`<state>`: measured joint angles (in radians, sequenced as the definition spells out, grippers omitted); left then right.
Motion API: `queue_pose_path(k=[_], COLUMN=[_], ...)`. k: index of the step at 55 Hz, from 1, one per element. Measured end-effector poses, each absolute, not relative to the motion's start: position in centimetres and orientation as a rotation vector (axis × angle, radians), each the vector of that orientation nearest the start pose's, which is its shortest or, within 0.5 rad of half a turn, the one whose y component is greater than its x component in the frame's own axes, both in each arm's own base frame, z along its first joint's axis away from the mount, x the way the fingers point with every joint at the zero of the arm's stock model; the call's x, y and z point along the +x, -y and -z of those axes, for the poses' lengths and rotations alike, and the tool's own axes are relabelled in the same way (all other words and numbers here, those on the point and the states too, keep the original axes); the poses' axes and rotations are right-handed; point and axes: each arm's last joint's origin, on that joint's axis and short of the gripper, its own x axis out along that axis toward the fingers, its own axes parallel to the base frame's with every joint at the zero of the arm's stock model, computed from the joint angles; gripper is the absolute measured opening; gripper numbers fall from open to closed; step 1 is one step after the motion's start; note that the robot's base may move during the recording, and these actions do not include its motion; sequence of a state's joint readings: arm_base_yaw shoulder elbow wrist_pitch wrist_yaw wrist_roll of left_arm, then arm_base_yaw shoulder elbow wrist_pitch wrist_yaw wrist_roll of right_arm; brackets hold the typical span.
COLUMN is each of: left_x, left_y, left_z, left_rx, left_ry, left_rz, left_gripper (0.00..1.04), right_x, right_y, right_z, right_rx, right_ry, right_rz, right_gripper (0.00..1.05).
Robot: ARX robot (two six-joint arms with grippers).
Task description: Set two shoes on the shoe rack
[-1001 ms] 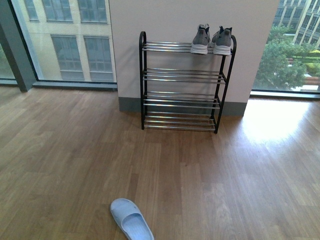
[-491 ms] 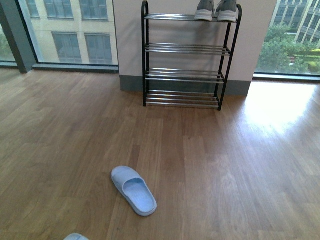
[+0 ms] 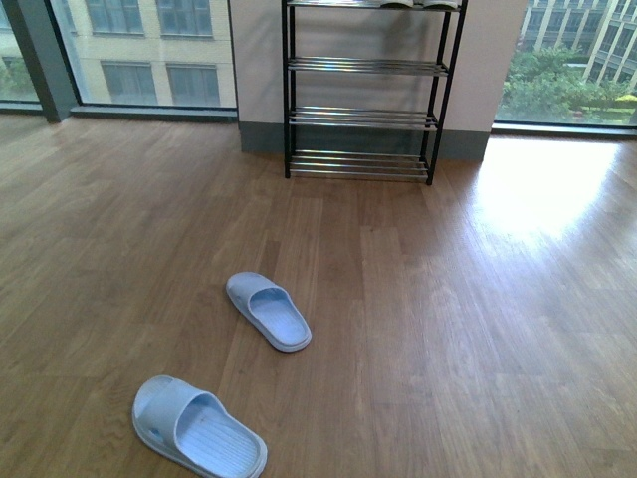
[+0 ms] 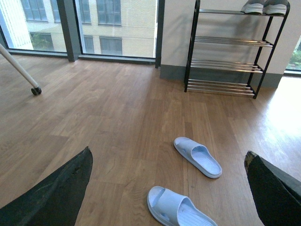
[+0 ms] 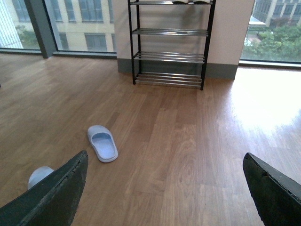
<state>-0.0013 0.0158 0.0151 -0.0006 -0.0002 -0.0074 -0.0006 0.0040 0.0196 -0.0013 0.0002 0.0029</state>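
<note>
Front view: the rack [image 3: 363, 66] is standing against the wall, with the shoes [image 3: 441, 4] sitting at the right end of its top tier. Two slippers [image 3: 269, 311] are lying on the floor [image 3: 448, 329].

Left wrist view: the left gripper [image 4: 168, 153] is gaping wide, holding nothing.

Right wrist view: the right gripper [image 5: 164, 155] is also spreading wide, empty.

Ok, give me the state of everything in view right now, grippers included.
Pair of grey knit sneakers with white soles: upright, side by side on the rack's top tier.
Black-framed shoe rack with silver bars: standing upright against the wall.
Nearer light blue slide slipper: on the floor, sole down.
Farther light blue slide slipper: on the floor, sole down.
Left gripper: open, holding nothing.
Right gripper: open, holding nothing.
</note>
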Motion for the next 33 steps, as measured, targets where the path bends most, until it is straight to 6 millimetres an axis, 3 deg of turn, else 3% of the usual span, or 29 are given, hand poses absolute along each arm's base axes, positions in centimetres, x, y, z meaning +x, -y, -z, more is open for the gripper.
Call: queue_pose_path(k=[33], left_x=[9.78], left_y=[0.01], left_z=[-16.74], left_rx=[-0.007], left_ry=[-0.001], left_rz=[0.001], left_gripper=[0.95], right_x=[9.67], right_y=[0.01], right_z=[-16.98], right_rx=[0.003], right_ry=[0.015], right_rz=[0.004], right_gripper=[0.95])
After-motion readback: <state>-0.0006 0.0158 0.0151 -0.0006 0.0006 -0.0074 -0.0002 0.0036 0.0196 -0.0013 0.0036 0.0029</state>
